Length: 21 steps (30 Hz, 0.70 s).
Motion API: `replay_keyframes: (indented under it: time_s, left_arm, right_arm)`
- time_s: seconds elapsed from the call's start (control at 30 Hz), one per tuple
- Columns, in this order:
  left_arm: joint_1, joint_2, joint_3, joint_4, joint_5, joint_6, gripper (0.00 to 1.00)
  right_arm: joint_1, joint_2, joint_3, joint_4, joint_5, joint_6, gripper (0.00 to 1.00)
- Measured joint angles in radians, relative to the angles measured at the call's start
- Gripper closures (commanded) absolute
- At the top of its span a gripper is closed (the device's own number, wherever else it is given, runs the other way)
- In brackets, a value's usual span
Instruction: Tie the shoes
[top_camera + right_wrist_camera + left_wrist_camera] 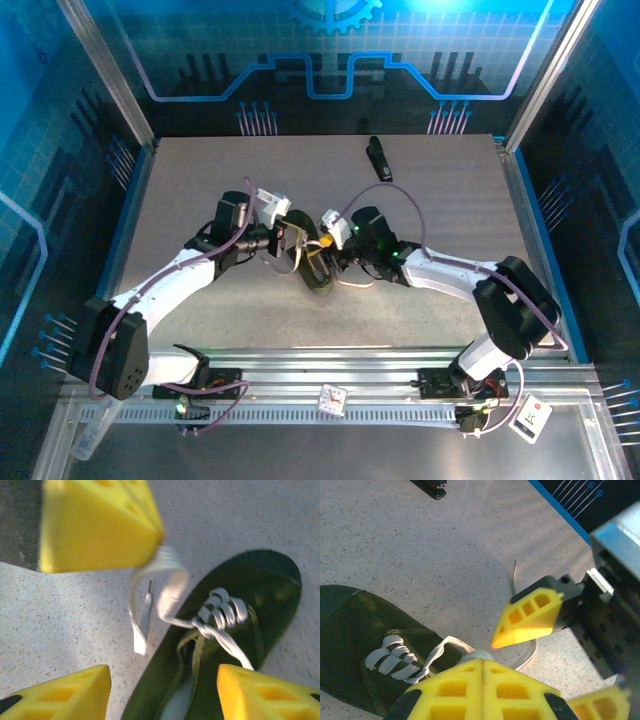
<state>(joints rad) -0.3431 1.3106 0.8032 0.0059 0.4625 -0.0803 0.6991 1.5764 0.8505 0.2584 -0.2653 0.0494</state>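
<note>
Our left pincer [482,666] pinches the lace [436,656]; with the shoe [272,590] beneath the spread right pincer [164,677], we should close squarely on the loop [172,575].

L gripper [481,664] pinching lace [436,654] nr shoe [345,630].

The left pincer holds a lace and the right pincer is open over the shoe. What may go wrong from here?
The left pincer is shut on a thin loop of lace; a pull may slip it free.
The right pincer stands open over the shoe, so closing may catch the shoe instead of the loose lace end.
Nothing holds the shoe down, so pulling the lace may drag it.
</note>
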Motion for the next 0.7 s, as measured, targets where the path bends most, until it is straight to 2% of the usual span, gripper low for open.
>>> replay_keyframes:
  time_s: [0.17, 0.3, 0.43, 0.57, 0.7]
  left_arm:
    - [0.004, 0.003, 0.026, -0.004, 0.023, -0.023, 1.00]
    - [0.014, 0.008, 0.044, -0.016, 0.040, -0.027, 1.00]
    - [0.029, 0.011, 0.053, -0.036, 0.061, -0.034, 1.00]
    - [0.043, 0.011, 0.054, -0.055, 0.084, -0.045, 1.00]
    - [0.056, 0.011, 0.054, -0.065, 0.098, -0.046, 1.00]
  right_arm:
    - [0.020, 0.078, 0.023, 0.095, -0.010, -0.063, 0.41]
    - [0.020, 0.129, 0.058, 0.138, -0.024, -0.089, 0.49]
    - [0.020, 0.157, 0.079, 0.177, -0.037, -0.103, 0.64]
    - [0.020, 0.180, 0.091, 0.204, -0.037, -0.109, 0.85]
    - [0.020, 0.187, 0.091, 0.220, -0.038, -0.117, 0.97]
